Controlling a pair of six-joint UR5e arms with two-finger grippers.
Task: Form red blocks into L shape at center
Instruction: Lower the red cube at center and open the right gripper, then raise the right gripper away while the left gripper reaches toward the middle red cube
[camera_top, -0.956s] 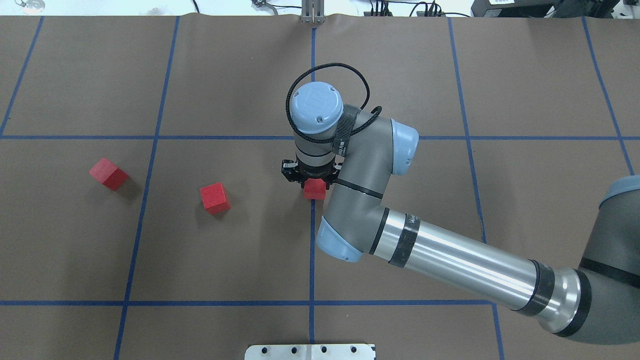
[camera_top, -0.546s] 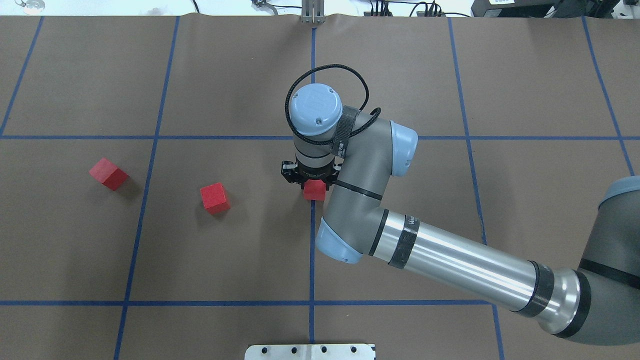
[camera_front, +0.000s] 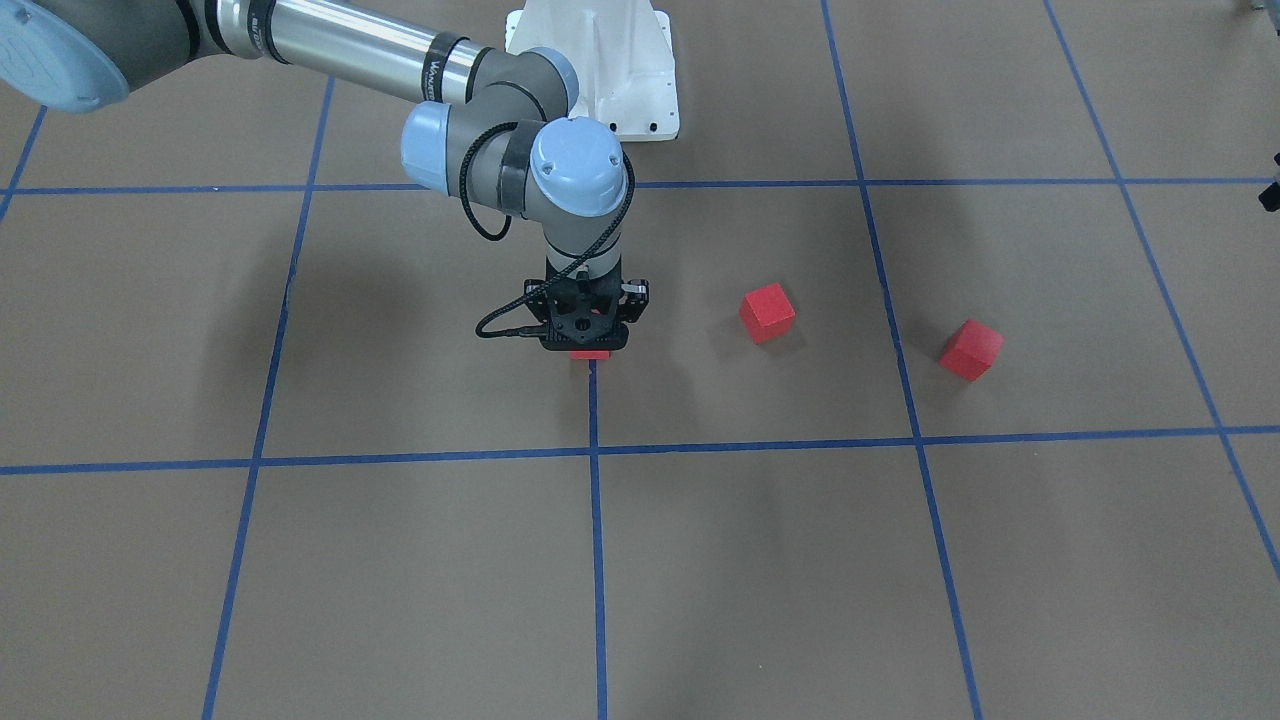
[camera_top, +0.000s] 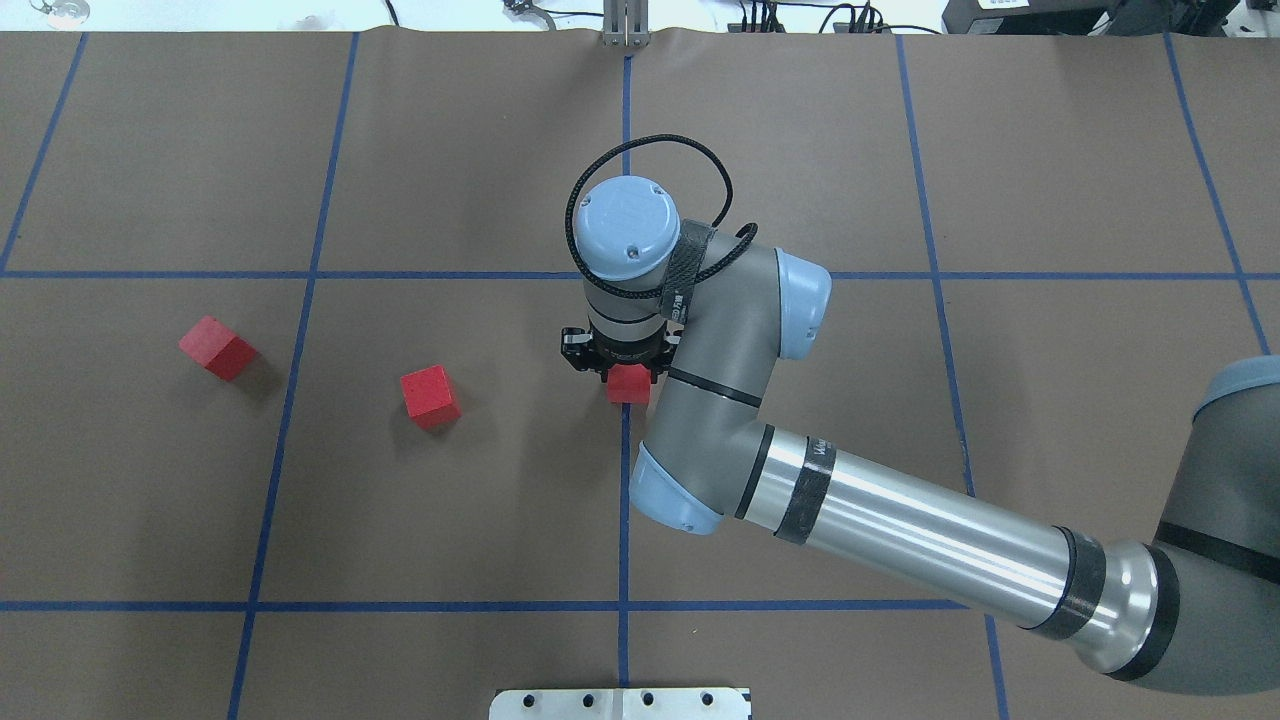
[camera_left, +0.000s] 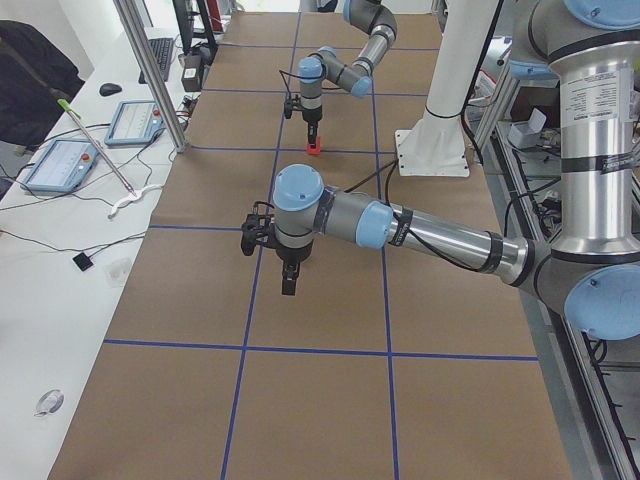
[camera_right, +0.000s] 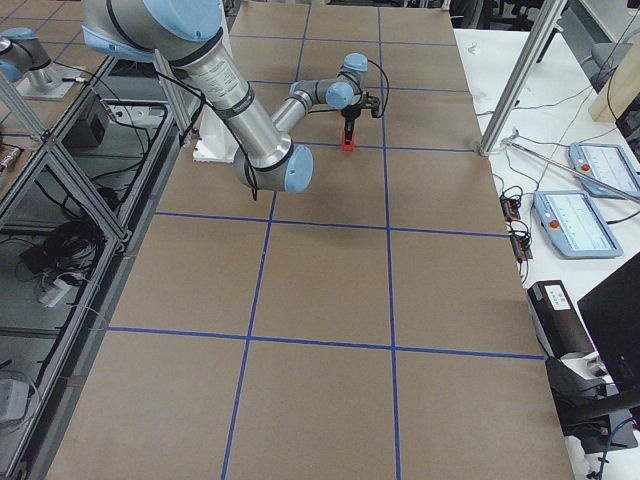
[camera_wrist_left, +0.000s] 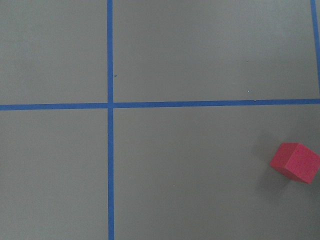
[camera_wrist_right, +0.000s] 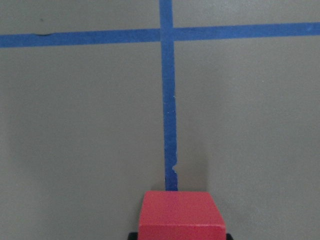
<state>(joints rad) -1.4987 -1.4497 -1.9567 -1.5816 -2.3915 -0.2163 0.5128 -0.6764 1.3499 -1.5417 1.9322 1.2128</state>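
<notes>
My right gripper (camera_top: 622, 364) points straight down at the middle of the brown surface and is shut on one red block (camera_top: 628, 385), held at the vertical blue tape line (camera_top: 624, 480). The right wrist view shows this block (camera_wrist_right: 181, 215) low between the fingers. A second red block (camera_top: 430, 396) lies to its left and a third (camera_top: 216, 346) farther left; both lie loose, also in the front view (camera_front: 767, 311) (camera_front: 971, 349). My left gripper (camera_left: 288, 285) shows only in the exterior left view; I cannot tell whether it is open or shut. The left wrist view shows one red block (camera_wrist_left: 295, 162).
The white metal base (camera_top: 620, 703) sits at the near table edge. The right arm's forearm (camera_top: 920, 530) spans the surface's right half. Blue tape lines divide the brown surface into large squares.
The right wrist has barely moved, with the red block still in its jaws. The two loose blocks have not moved.
</notes>
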